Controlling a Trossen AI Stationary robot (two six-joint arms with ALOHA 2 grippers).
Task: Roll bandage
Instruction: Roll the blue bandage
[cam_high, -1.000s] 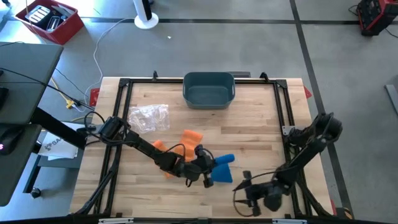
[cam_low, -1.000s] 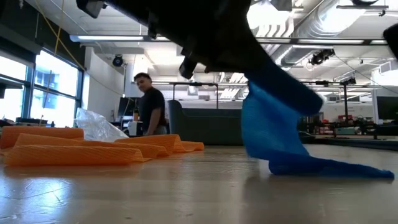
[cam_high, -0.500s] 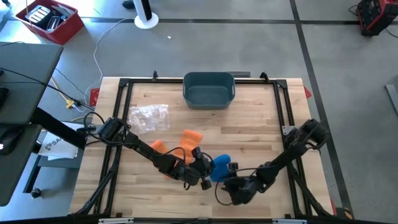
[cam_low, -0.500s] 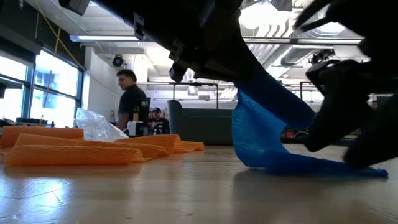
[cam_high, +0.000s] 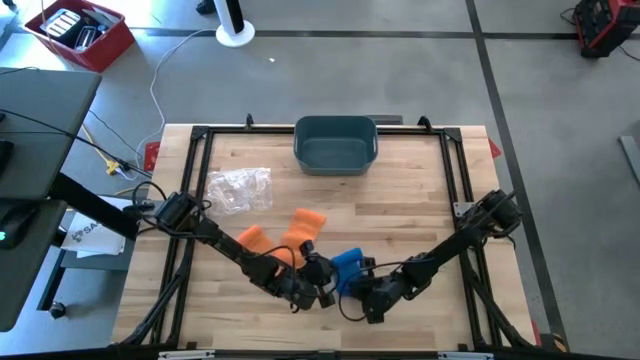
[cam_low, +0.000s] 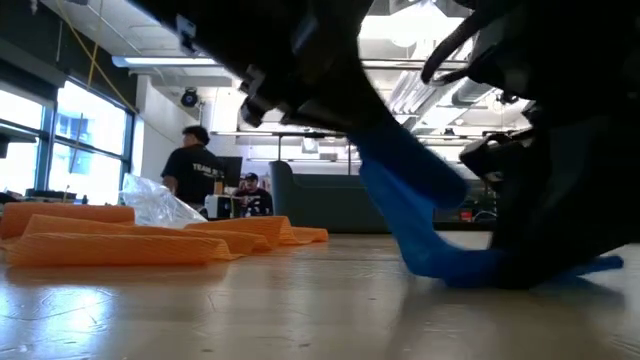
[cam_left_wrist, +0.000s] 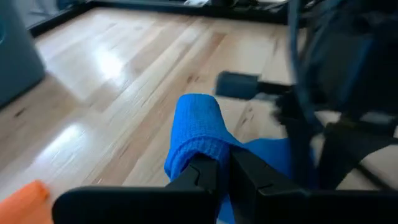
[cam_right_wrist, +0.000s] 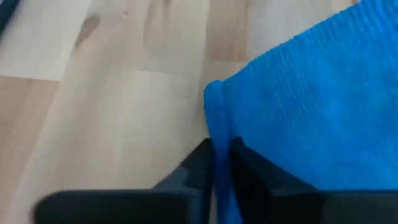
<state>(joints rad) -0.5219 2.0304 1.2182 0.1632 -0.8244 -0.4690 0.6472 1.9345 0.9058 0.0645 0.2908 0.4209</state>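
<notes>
A blue bandage (cam_high: 348, 264) lies near the table's front middle. One end is raised in my left gripper (cam_high: 320, 287), and the strip (cam_low: 405, 175) slants down from there to the wood. My right gripper (cam_high: 366, 296) is at the bandage's low end on the table (cam_low: 455, 265) and is shut on it. In the left wrist view my left gripper (cam_left_wrist: 224, 171) is closed on the blue cloth. In the right wrist view my right gripper (cam_right_wrist: 221, 163) is closed on it too. Orange bandages (cam_high: 304, 222) (cam_high: 254, 237) lie flat to the left. My left gripper pinches a bunched, folded end of the blue bandage (cam_left_wrist: 200, 148) between its two fingers, coming in from the table's left at a shallow downward slant. That end is held off the table and the strip slopes down from it. My right gripper pinches the blue bandage's edge (cam_right_wrist: 215, 121) between its fingers, slanting down from the table's right. One layer or several, I cannot tell. This end stays low on the wood (cam_low: 470, 268).
A dark blue-grey bin (cam_high: 336, 143) stands at the table's far middle. A crumpled clear plastic bag (cam_high: 240, 188) lies at the far left. A black frame (cam_high: 200, 135) runs round the table. People stand in the room behind, in the low view.
My right gripper has swept from the near right toward the table's left and down to the blue bandage, then shut on its edge. My left gripper has shifted a little toward the near left with the raised end, so the strip now leans lower.
</notes>
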